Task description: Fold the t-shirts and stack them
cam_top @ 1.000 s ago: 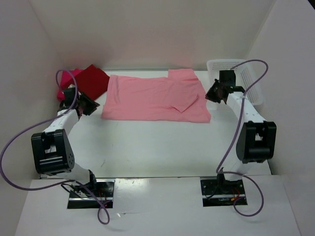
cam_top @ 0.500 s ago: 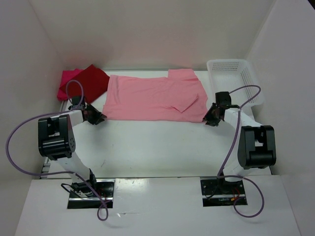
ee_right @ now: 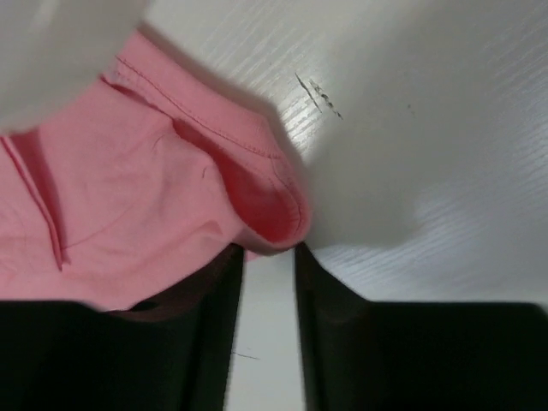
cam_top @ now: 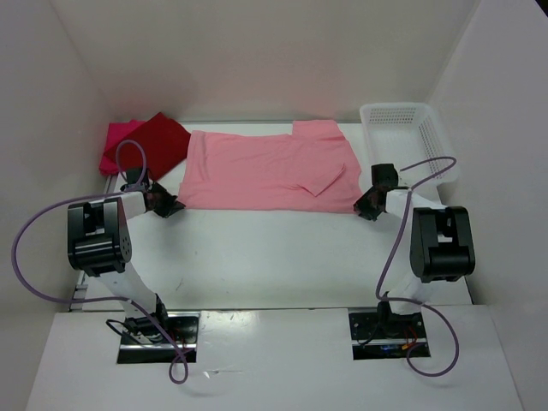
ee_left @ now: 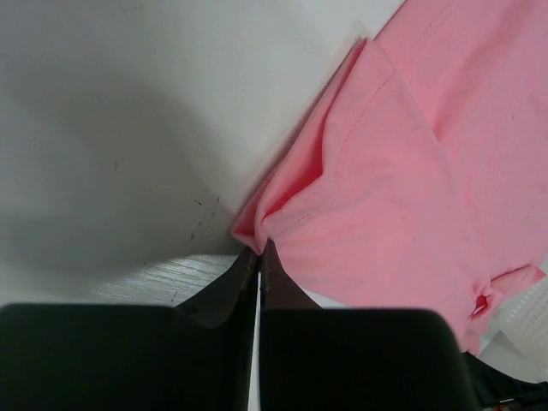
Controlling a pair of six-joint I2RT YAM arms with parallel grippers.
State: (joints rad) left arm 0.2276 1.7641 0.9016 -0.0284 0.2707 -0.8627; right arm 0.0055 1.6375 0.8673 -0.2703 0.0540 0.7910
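Starting the fold on the light salmon-pink cloth t-shirt (cam_top: 270, 171) is the step we judge to be in hand. It lies spread flat across the middle of the white surface (cam_top: 274, 257), with one sleeve flap turned in over its body near the right end.

Our left gripper (cam_top: 168, 206) sits low at the shirt's near left corner. In the left wrist view its fingers (ee_left: 224, 295) are pressed together with almost no gap, and the corner of the cloth is pinched between the tips, puckering into a small ridge.

Our right gripper (cam_top: 366, 208) sits at the near right corner. In its wrist view a clear gap shows between the fingers (ee_right: 330, 308), and the rolled hem corner bulges right at the mouth of that gap, so on this side we are around the cloth but not clamped on it.

The dark red cloth t-shirt (cam_top: 163, 141) and the bright magenta-pink cloth t-shirt (cam_top: 116, 145) lie bunched at the far left, the red one overlapping the pink; neither looks folded yet. The white plastic mesh basket (cam_top: 402, 120) stands at the far right.

Next, we think the right jaws must close on that corner. Then both arms should lift together and carry the near edge over to the far edge, keeping even height and tension so the cloth lands flat rather than twisted.
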